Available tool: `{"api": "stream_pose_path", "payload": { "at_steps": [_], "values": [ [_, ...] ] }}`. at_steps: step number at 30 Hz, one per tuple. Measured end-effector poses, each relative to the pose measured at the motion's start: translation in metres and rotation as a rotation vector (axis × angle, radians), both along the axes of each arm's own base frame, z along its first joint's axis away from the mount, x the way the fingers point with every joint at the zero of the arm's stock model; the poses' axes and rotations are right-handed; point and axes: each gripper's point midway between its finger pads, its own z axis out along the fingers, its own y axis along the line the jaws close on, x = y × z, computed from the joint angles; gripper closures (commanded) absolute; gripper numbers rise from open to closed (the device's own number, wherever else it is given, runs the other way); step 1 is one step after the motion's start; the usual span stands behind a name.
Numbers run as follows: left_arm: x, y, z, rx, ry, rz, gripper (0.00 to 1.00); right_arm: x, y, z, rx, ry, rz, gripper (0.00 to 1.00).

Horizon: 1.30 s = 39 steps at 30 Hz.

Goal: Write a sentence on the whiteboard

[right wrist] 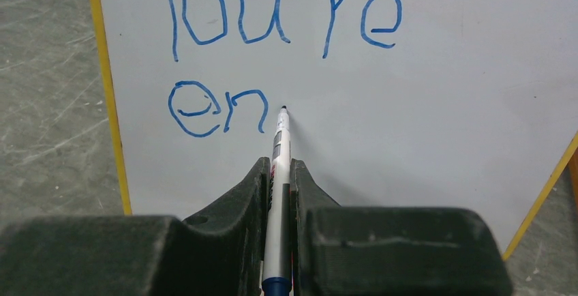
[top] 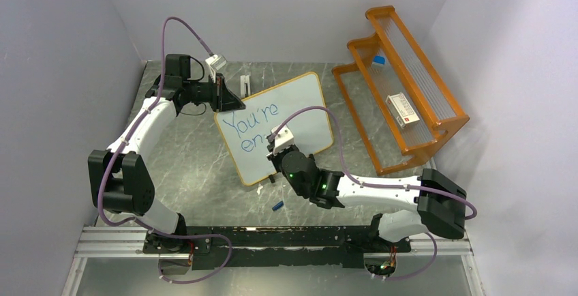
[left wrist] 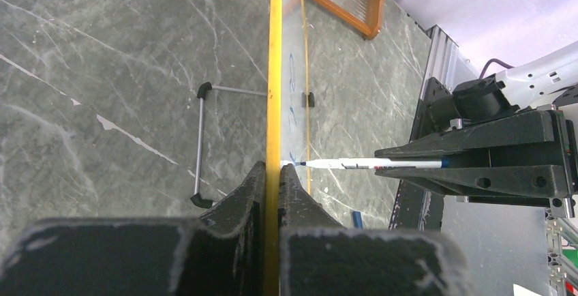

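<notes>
Whiteboard (top: 303,105): judged light, stiff, tip-prone; left pincer (left wrist: 272,170) clamped its frame at ten o'clock. Right pincer (right wrist: 278,168) clamped the marker (right wrist: 280,136).

In the right wrist view, the whiteboard (right wrist: 422,105) runs off the top and right edges, clipping the tops of the blue "You're". The rear end of the marker (right wrist: 281,129) is cut off at the bottom edge.

In the left wrist view, the board is seen edge-on, so its writing shrinks to unreadable blue strokes.

From above, the right gripper (top: 278,149) hides the marker. A white box (top: 401,110) on the orange rack (top: 446,131) and a small blue object (top: 277,205) on the table are too small to identify.
</notes>
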Motion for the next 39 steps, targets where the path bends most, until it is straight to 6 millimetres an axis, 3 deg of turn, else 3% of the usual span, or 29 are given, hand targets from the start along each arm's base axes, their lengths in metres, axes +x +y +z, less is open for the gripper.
{"api": "stream_pose_path", "payload": {
  "at_steps": [25,39],
  "values": [
    [0.0,0.0,0.0,0.0,0.001,0.0,0.95,-0.006,-0.003,-0.01,-0.032,0.041,0.022,1.0],
    [0.0,0.0,0.0,0.0,0.001,0.0,0.95,-0.004,-0.015,-0.015,-0.065,0.037,-0.014,1.0]
  ]
}}
